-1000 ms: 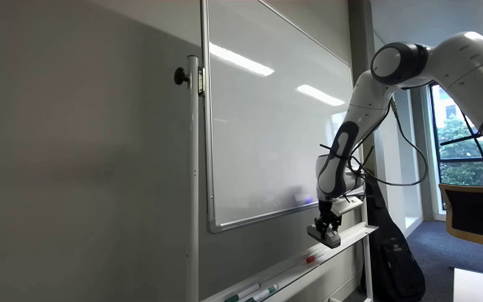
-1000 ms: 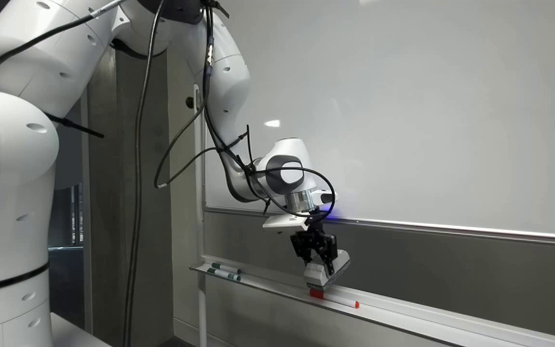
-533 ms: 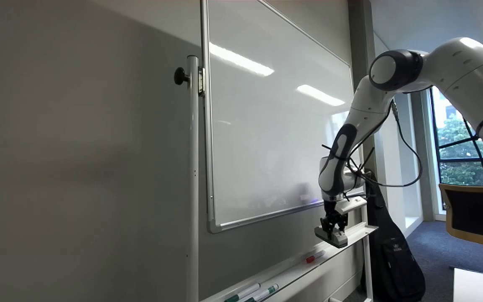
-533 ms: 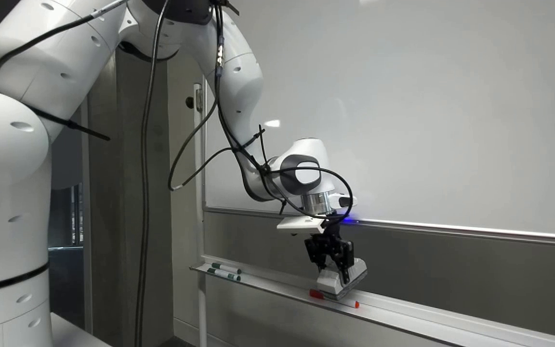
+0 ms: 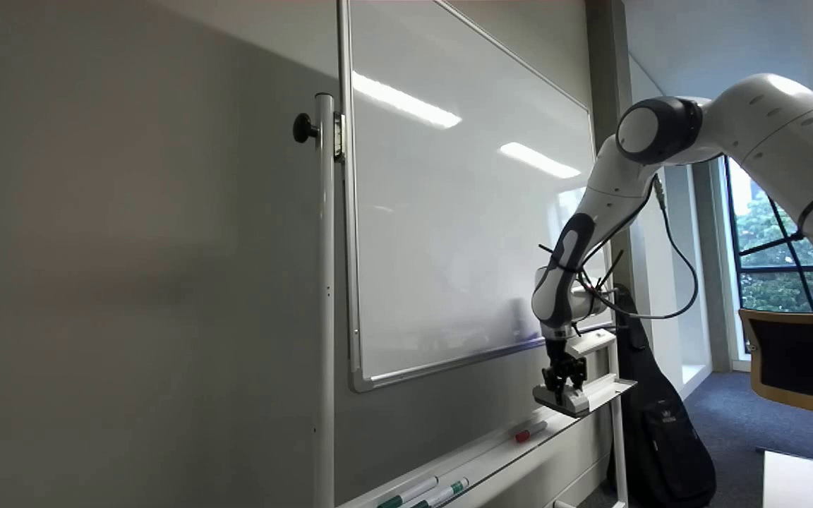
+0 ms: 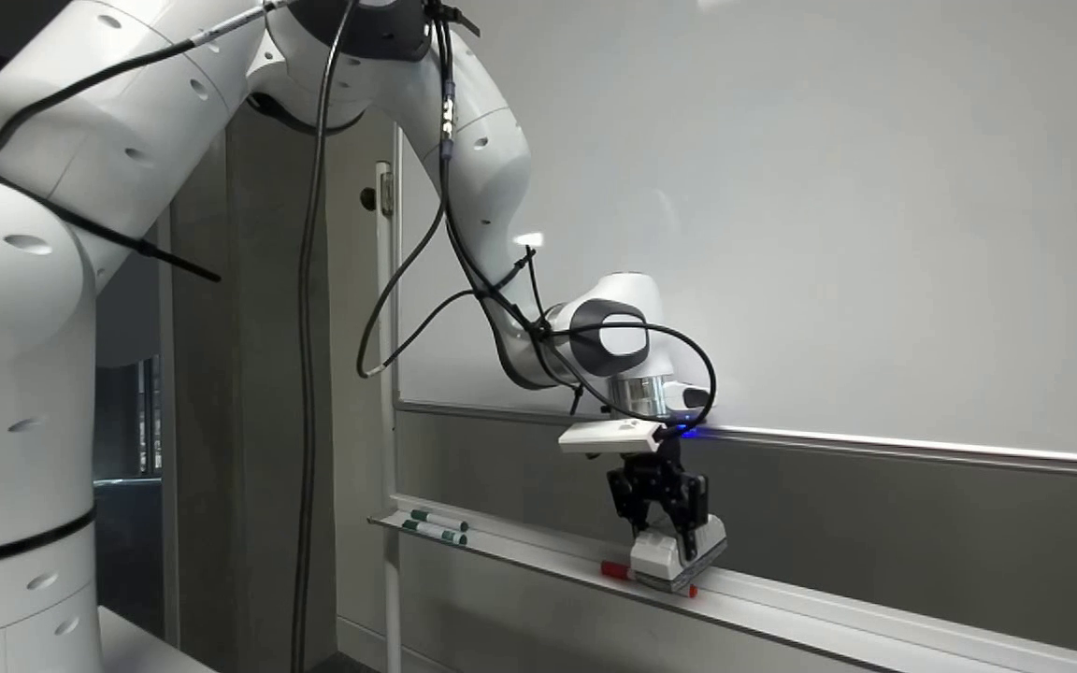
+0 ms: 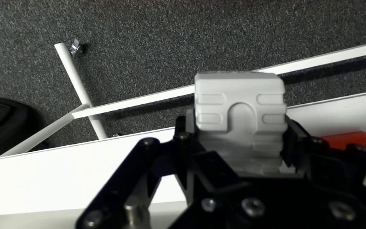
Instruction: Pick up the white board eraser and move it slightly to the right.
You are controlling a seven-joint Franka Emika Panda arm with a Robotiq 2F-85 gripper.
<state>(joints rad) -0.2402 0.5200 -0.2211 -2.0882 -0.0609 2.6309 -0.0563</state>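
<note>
The white board eraser point(image 7: 240, 121) is gripped by its two sides in the gripper point(image 6: 664, 542), at the narrow tray point(image 6: 529, 551) below the whiteboard point(image 5: 463, 212); whether the tray is touched cannot be told. In both exterior views its long axis is seen crosswise to the tray; in the wrist view one end is pointed toward the top, against the carpet point(image 7: 138, 63).

On the tray, from left to right in an exterior view, two green-capped markers point(image 6: 436, 533) are seen, then a red-capped marker point(image 6: 615, 569), its body mostly hidden by the eraser. More of the room is shown in an exterior view: a post point(image 5: 324, 296) at the board's left edge, then a black bag point(image 5: 664, 423), a window point(image 5: 766, 289) and an office chair point(image 5: 798, 363) at right. Ridges and an arched recess, moulded into the eraser's top, are made out only in the wrist view.
</note>
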